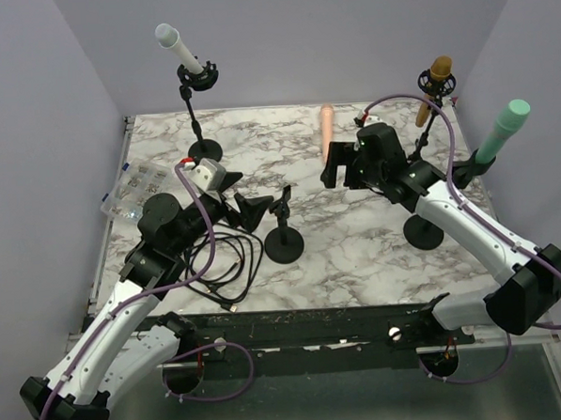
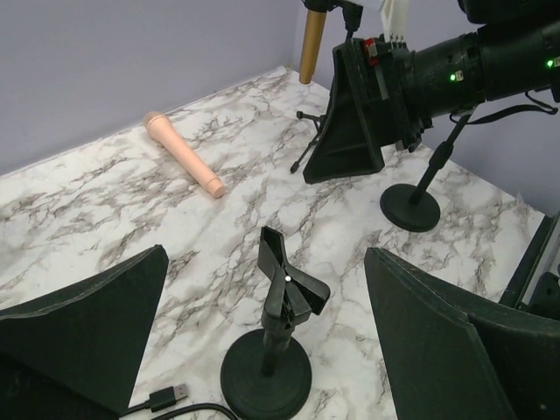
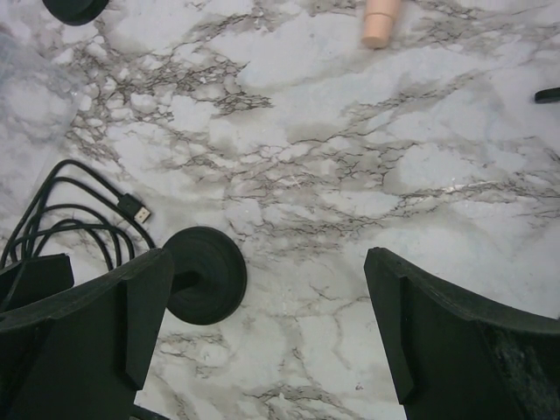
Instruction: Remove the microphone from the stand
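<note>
1. Both claws are spread wide and hold nothing. The left claw (image 1: 250,212) hangs high over the left half of the bench (image 1: 358,253). The right claw (image 1: 343,174) hangs over the middle, nearer the far edge.
2. A pink microphone (image 1: 325,128) lies flat on the bench by the middle of the far edge, just beyond the right claw. It is in no stand and neither claw touches it.
3. An empty stand (image 1: 284,236) with a round black base stands near the middle of the bench, between the two claws and a little nearer the near edge. Its clip holds nothing. In the left wrist view the clip sits straight ahead, between that claw's fingers.
4. A white microphone (image 1: 180,51) sits tilted in a stand at the far left corner. A brown microphone (image 1: 432,87) sits in a stand at the far right corner. A green microphone (image 1: 502,131) sits in a stand by the right edge.
5. A black cable (image 1: 222,269) lies coiled toward the near left corner, beside the left arm. Its plug lies close to the empty stand's base.
6. A clear bag (image 1: 134,191) of small parts lies at the left edge.
</note>
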